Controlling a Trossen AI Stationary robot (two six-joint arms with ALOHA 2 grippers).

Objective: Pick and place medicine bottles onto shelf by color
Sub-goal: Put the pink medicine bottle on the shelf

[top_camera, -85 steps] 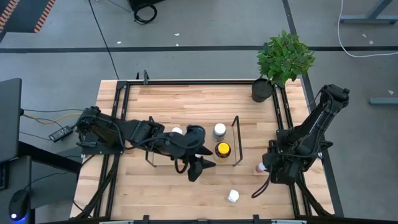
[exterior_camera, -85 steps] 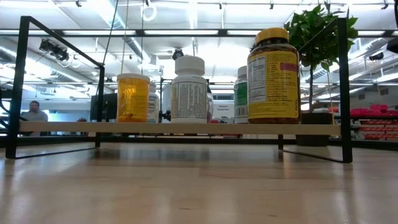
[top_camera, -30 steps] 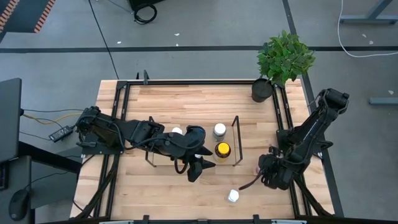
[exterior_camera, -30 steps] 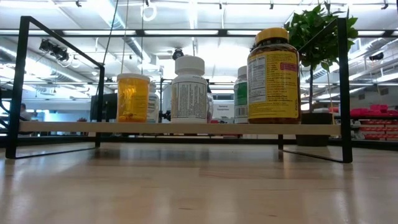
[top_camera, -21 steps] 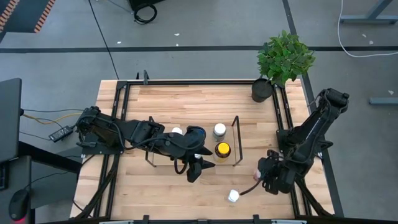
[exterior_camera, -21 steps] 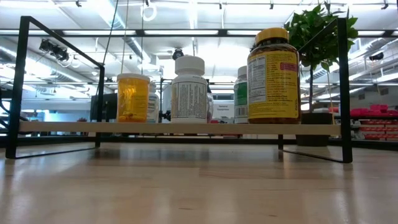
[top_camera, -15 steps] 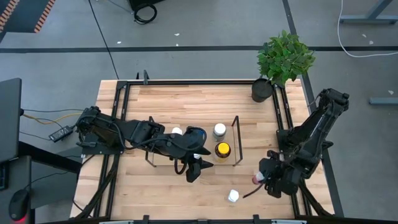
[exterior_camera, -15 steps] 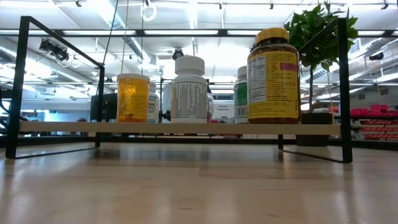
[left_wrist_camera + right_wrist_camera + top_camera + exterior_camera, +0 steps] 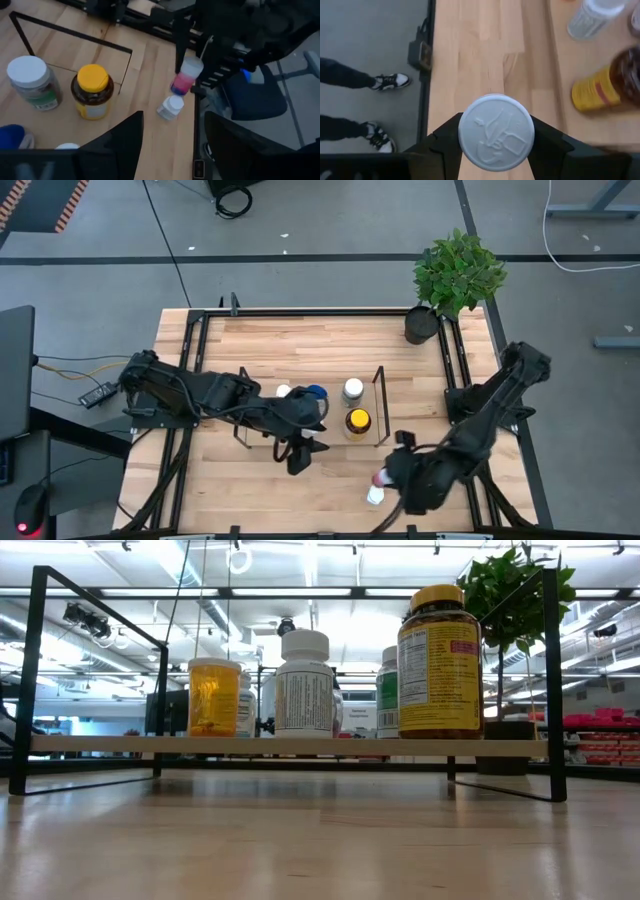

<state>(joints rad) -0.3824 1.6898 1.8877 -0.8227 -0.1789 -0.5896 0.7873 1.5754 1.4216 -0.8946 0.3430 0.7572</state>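
The right pincer (image 9: 383,477) grips a pink, white-capped bottle (image 9: 183,76) high over the bench's (image 9: 260,490) near edge, right above a loose white bottle (image 9: 374,496). Dropping lower could, I reckon, knock that one off. Farther in, the left pincer (image 9: 167,145) hangs half open, holding nothing, beside the shelf (image 9: 379,405), where the yellow-capped amber bottle (image 9: 357,421) stands.
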